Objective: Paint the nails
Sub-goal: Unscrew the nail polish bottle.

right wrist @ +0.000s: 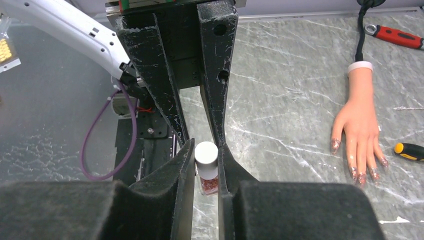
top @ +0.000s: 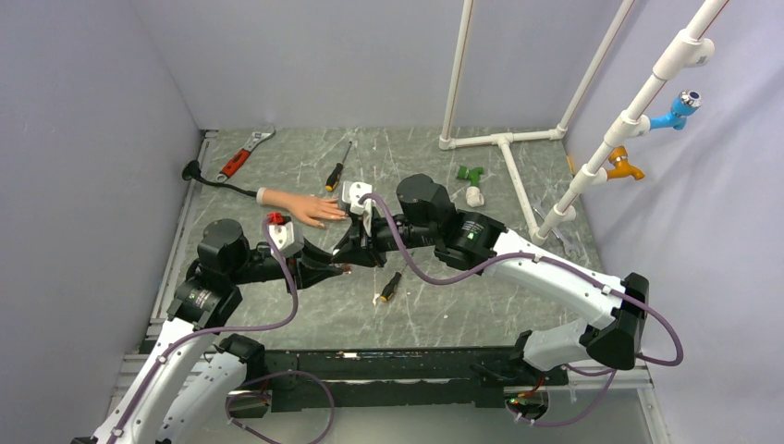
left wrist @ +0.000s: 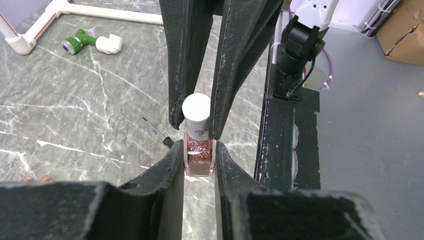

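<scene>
This is looking like a robotics lab cell: grey panels (top: 92,139) are walling in a marble-patterned tabletop (top: 444,314) carrying two white robot arms (top: 555,268). A PVC pipe frame (top: 504,139) is standing behind, with an adjustable wrench (top: 242,155) and a screwdriver (top: 338,166) lying nearby.

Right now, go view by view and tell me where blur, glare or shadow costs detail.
Left wrist view: the left claw is a near blur, the small glass bottle of red glitter polish sharp, its white cap nearly washed out. Right wrist view: the right claw blurred, the flesh-coloured rubber mannequin hand crisp, glare on the floor at left. Top external view: even light, soft shadows.
</scene>
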